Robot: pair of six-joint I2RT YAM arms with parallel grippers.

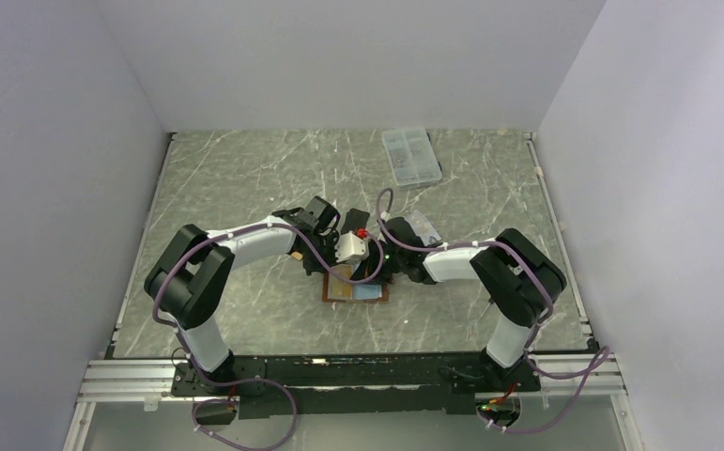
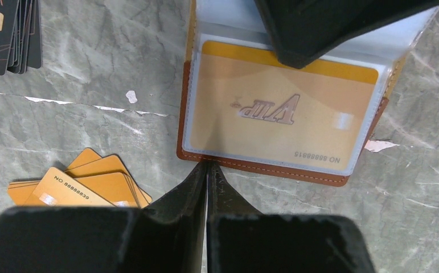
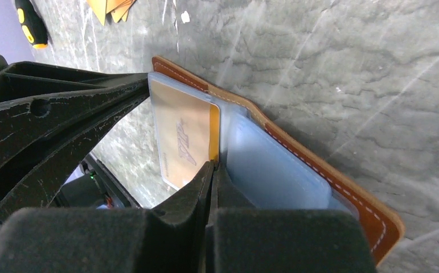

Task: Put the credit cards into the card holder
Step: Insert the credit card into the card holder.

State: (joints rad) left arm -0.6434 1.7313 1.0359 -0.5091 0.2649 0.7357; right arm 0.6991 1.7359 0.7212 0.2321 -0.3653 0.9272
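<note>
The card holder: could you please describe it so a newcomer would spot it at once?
Look near the middle of the grey marble table. The card holder lies open there: brown stitched leather with clear pockets, one holding an orange VIP card, unlike the loose orange cards and black cards beside it.

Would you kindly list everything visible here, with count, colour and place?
card holder: one, brown leather with pale blue pockets, lying open mid-table
orange card: one, marked VIP, inside the holder's clear pocket
loose orange cards: fanned stack, count unclear, on the table beside the holder
black cards: stack, count unclear, on the table further off
compartment box: one, clear, far side, right of centre
yellow-and-black handle: one, near the orange stack
table: one, grey-green marble
left tool: one, black, shut, tips at the holder's edge
right tool: one, black, shut, tips at the pocket's edge
</note>
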